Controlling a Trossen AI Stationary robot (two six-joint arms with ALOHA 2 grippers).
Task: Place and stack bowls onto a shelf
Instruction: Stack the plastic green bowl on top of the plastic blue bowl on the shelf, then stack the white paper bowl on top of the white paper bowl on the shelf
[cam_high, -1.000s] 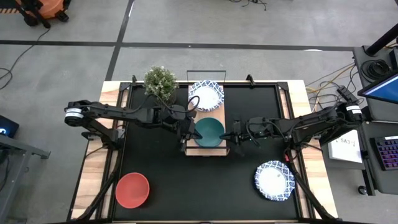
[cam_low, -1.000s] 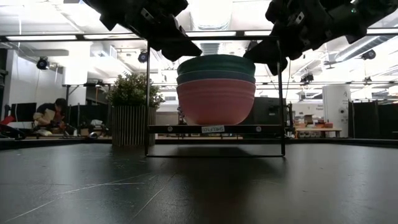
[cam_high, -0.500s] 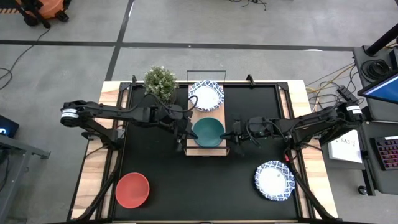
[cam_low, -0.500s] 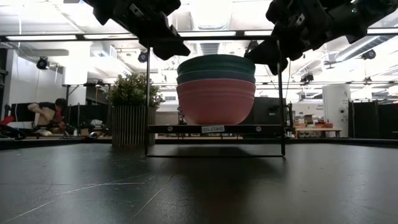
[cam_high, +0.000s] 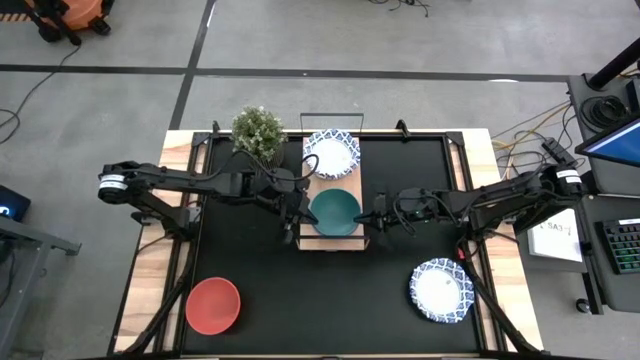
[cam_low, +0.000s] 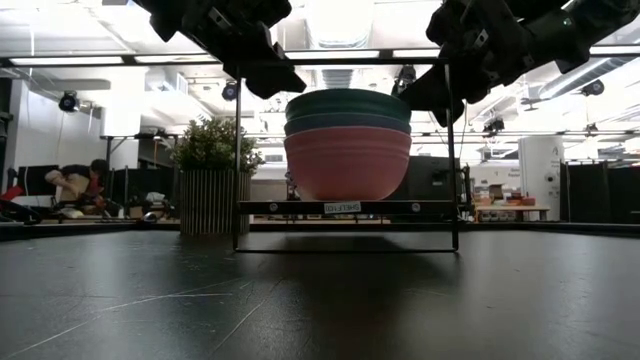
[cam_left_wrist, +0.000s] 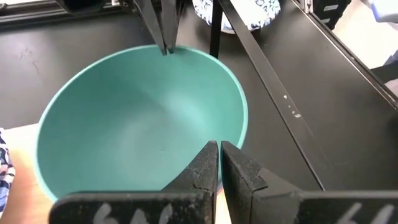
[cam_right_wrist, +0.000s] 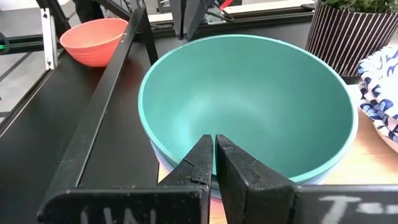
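Observation:
A green bowl (cam_high: 335, 212) tops a stack with a blue bowl (cam_low: 348, 123) and a pink bowl (cam_low: 348, 165), whose base rests on the near end of the wooden shelf (cam_high: 352, 186). A blue-patterned plate (cam_high: 332, 155) sits on the shelf's far end. My left gripper (cam_high: 298, 208) is shut, just above the green bowl's left rim. My right gripper (cam_high: 372, 215) is shut, just off its right rim; a small gap shows in the low view. A red bowl (cam_high: 213, 305) and another patterned plate (cam_high: 441, 290) rest on the mat. My left gripper comes slanting down from the table's left, its shut fingertips (cam_left_wrist: 219, 148) right at the green bowl's left rim (cam_low: 294, 98). Whether they touch the rim, I cannot tell.
A potted plant (cam_high: 258, 132) stands just beyond the left arm, beside the shelf's far end. The shelf's black wire frame (cam_low: 345, 62) runs above the bowls between both grippers. Open black mat (cam_high: 320, 300) lies toward the near edge, between the red bowl and the patterned plate.
My left gripper, still shut, has drawn back a little from over the green bowl toward the table's left edge. The bowls have not moved.

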